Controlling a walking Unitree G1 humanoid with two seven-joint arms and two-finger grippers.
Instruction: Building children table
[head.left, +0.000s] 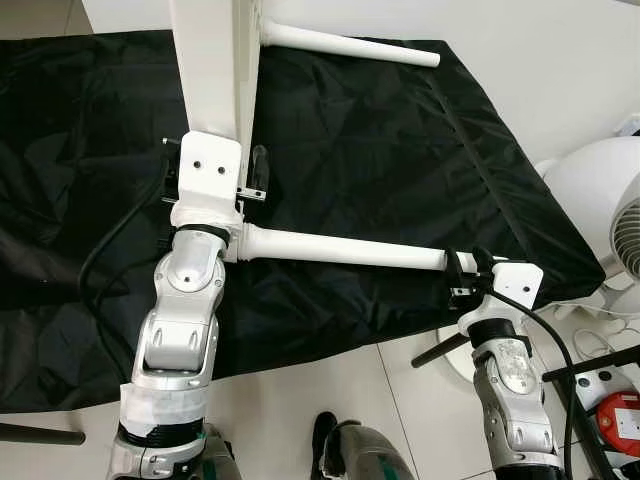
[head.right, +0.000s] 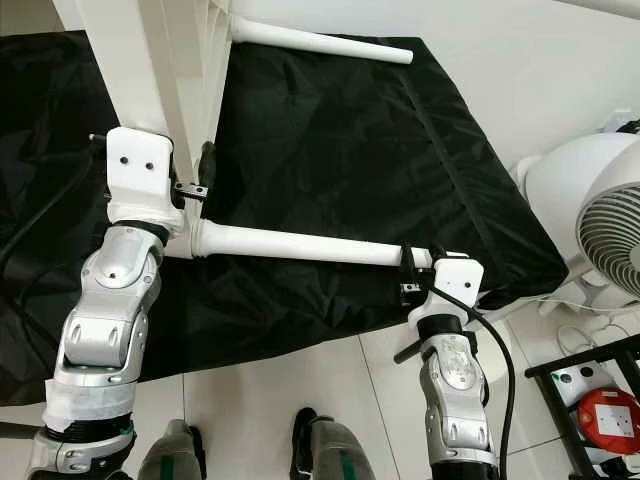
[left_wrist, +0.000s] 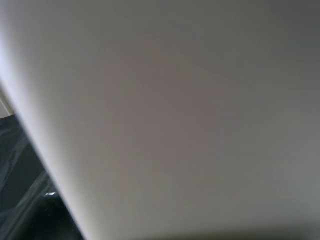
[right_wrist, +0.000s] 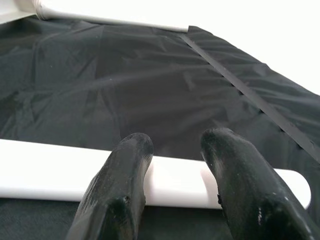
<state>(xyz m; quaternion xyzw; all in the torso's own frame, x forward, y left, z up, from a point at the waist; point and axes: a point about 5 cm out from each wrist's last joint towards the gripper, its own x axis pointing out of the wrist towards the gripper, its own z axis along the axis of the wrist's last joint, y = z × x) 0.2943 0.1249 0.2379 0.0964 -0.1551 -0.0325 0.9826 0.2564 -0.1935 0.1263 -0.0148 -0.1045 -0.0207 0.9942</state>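
Observation:
A white children's table top (head.left: 215, 60) stands on its edge on a black cloth (head.left: 400, 150). Two white legs stick out of it to the right: a near leg (head.left: 340, 247) and a far leg (head.left: 350, 44). My left gripper (head.left: 240, 178) is at the panel's lower edge, with one black finger (head.left: 259, 165) on the panel's right face. The left wrist view is blurred white panel (left_wrist: 175, 115) at close range. My right gripper (right_wrist: 175, 145) is at the near leg's free end (right_wrist: 295, 187), open. Both fingertips (right_wrist: 135, 145) lie against the leg.
The cloth ends at pale floor tiles near my feet (head.left: 350, 445). A white fan (head.left: 600, 210) stands at the right, with a black frame and a red object (head.left: 622, 415) below it. A black rod (head.left: 40, 434) lies at the lower left. A cable (head.left: 110, 245) trails from my left wrist.

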